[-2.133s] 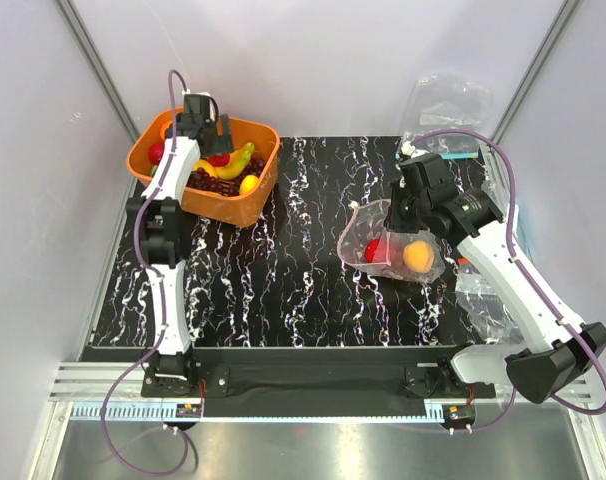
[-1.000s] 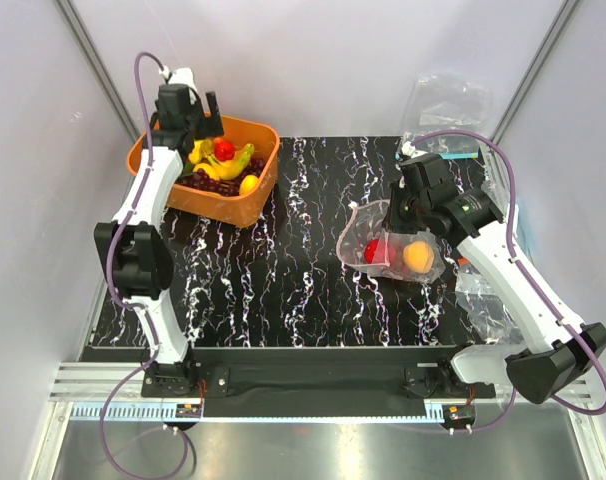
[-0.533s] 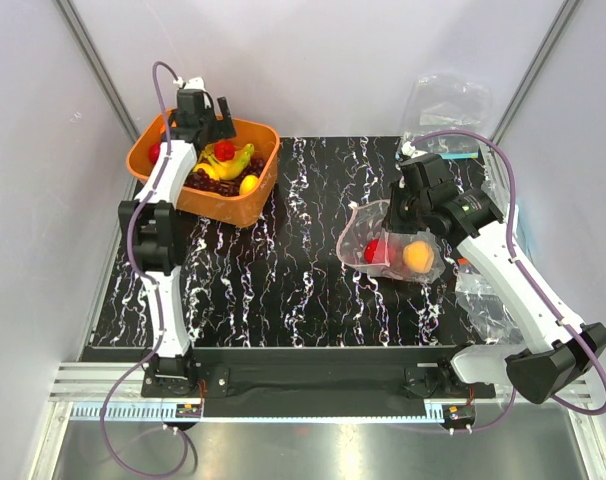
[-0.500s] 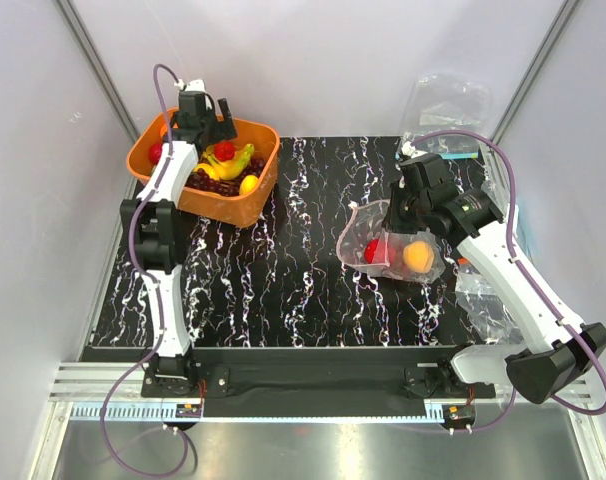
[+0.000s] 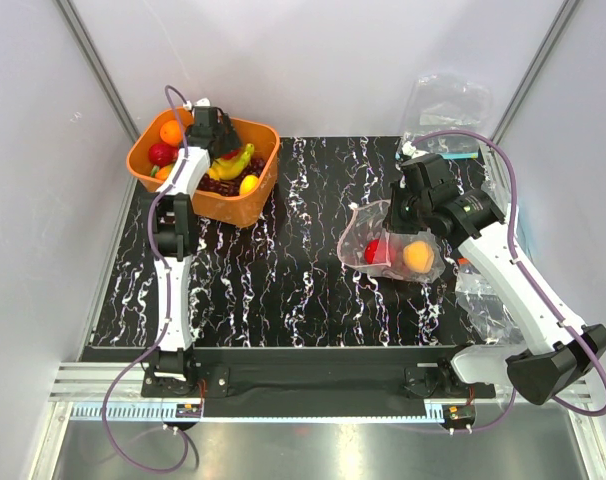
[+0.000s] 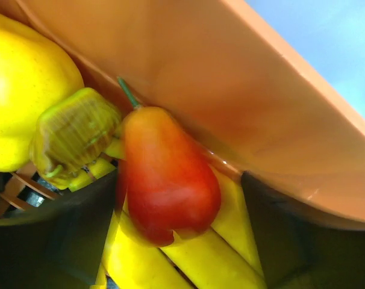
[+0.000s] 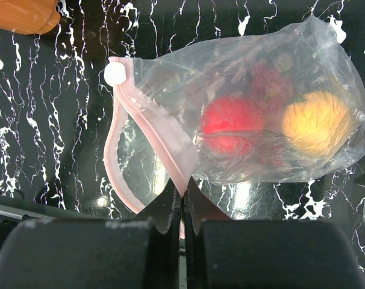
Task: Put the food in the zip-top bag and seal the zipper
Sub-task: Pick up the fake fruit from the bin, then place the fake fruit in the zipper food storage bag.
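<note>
Black, white-veined tabletop (image 5: 283,270) is carrying an orange basket (image 5: 235,208) at its far left and the zip-top bag (image 7: 261,66) right of centre, its mouth gaping leftward, with a red fruit (image 7: 227,123) and a yellow-orange fruit (image 7: 318,126) inside. The film is looking thin, limp and slick, so the stiffer zipper (image 7: 119,162) is the sensible hold. The right hand (image 7: 182,205) is pinching that strip, pressed together on it. In the basket the left hand (image 6: 181,235) is standing spread around a red pear-shaped fruit (image 6: 167,174) lying on bananas (image 6: 230,265). It is probably light, hard and slippery, best taken across its belly.
</note>
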